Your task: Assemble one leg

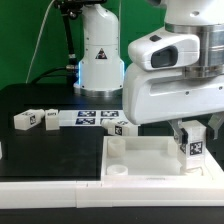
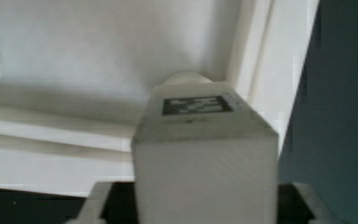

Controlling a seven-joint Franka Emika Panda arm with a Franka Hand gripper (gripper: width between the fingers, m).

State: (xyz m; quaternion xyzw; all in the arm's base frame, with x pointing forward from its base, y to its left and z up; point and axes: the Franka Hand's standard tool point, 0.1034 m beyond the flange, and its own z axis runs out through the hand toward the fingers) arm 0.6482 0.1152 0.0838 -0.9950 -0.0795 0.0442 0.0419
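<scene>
Two loose posts [image 1: 37, 119] lie on the black table toward its edge on the exterior view's left. They are small, white, square in section, and each carries a black-and-white tag. They appear to be parked there, clear of the work, until needed. Just beside them, nearer the middle of the table, the marker board [image 1: 92, 118] lies flat and thin with several tags on it.

Along the table's front edge sits the tray [image 1: 150, 158], a wide panel of smooth white plastic with raised walls. It has a round socket [image 1: 117, 170] in a corner, most likely the seat for a post end.

Toward the table's front corner on the exterior view's right, the gripper [image 1: 192, 138] hangs under the bulky white arm [image 1: 170, 75]. Its fingers are closed on the leg [image 1: 193, 152], which is upright with its tag facing outward. The lower end is over the tray floor near the wall, and whether it touches cannot be told.

In the wrist view the leg [image 2: 202, 155] fills the middle, matte and straight-sided with a bevelled tip, and the tray's wall [image 2: 247, 60] lies beyond it. Holding it vertical probably lets the end drop squarely into a socket.
</scene>
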